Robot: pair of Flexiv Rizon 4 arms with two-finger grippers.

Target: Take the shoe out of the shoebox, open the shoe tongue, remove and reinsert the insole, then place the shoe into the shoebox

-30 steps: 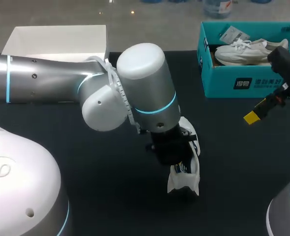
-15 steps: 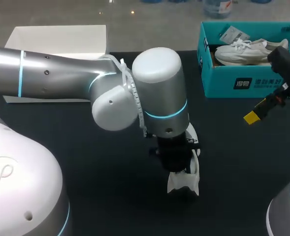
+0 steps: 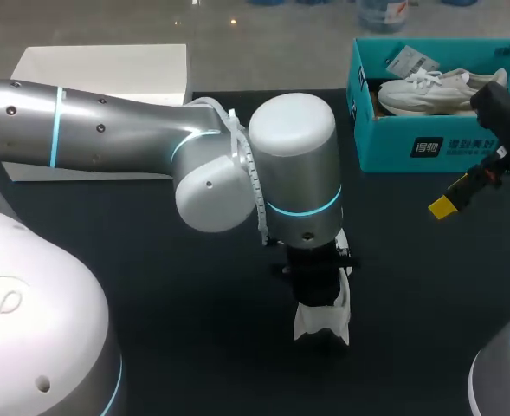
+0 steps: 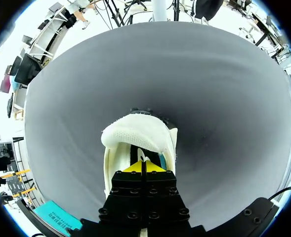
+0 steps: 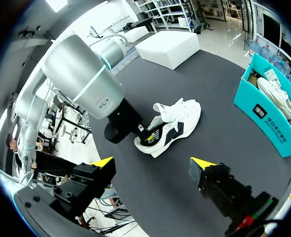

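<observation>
Left gripper farther right, inside shoe

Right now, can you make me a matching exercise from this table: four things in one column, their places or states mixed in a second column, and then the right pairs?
Column one:
1. left gripper
2. right gripper
3. teal shoebox
4. white box

Column two:
a. open and empty, above the table
b. at the table's far left corner
c. holds a white sneaker
d. down in the opening of the black-and-white sneaker

Pairs: 1-d, 2-a, 3-c, 4-b.
</observation>
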